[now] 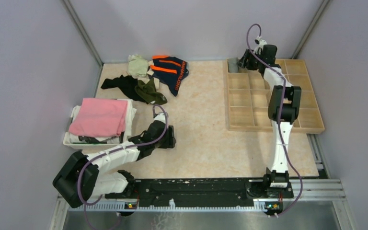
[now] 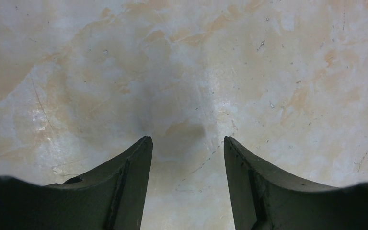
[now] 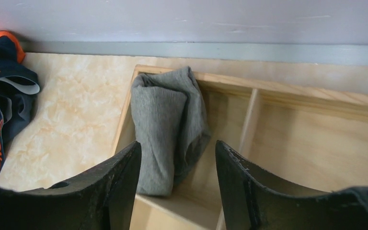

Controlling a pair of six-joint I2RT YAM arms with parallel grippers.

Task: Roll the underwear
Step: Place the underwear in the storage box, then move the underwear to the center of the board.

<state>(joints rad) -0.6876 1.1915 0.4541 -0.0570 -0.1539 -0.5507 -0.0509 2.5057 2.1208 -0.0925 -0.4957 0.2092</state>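
Grey roll [image 3: 167, 124] lies on its side in the far-left corner compartment of the wooden tray [image 3: 287, 91], right gripper [image 3: 177, 143] spread open over it, holding nothing; unrolled underwear pile [image 1: 146, 88] lies far-left on the table [image 1: 206, 124], just beyond the left gripper [image 2: 187, 139], which is also open and empty, so the left arm is nearer.

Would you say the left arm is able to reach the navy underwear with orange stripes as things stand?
Probably yes. The left arm's jaws hang open over bare table, and the navy underwear with orange stripes lies uncovered farther back; only the olive green underwear lies near that path.
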